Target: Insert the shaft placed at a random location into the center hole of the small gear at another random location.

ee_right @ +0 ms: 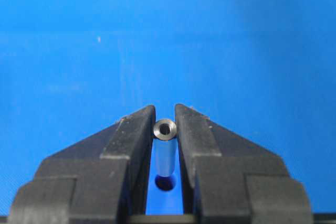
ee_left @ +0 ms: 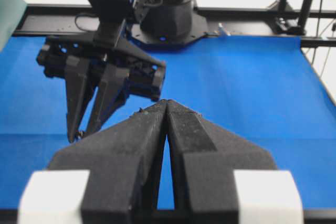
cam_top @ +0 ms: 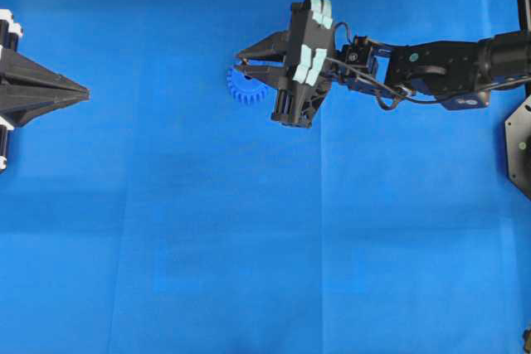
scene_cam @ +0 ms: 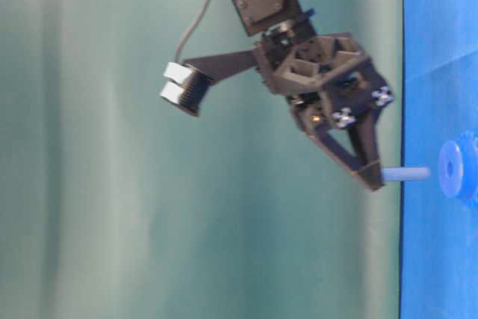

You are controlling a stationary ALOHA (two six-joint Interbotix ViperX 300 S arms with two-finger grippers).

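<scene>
My right gripper (cam_top: 238, 63) hangs over the table's far middle, shut on the shaft (ee_right: 165, 129), a blue rod seen end-on between the fingertips. In the table-level view the shaft (scene_cam: 405, 174) points at the hub of the small blue gear (scene_cam: 457, 169), with a small gap between them. The gear (cam_top: 245, 90) lies flat, partly under the fingers. A dark round spot (ee_right: 166, 183) shows below the shaft's lower end; I cannot tell if it is the center hole. My left gripper (cam_top: 85, 93) is shut and empty at the left edge, its tips (ee_left: 166, 100) pressed together.
A blue cloth (cam_top: 249, 246) covers the table. The right arm (cam_top: 431, 68) reaches in from the right edge. Its gripper (ee_left: 79, 135) shows in the left wrist view, ahead and to the left. A black base plate (cam_top: 518, 147) sits at the right edge.
</scene>
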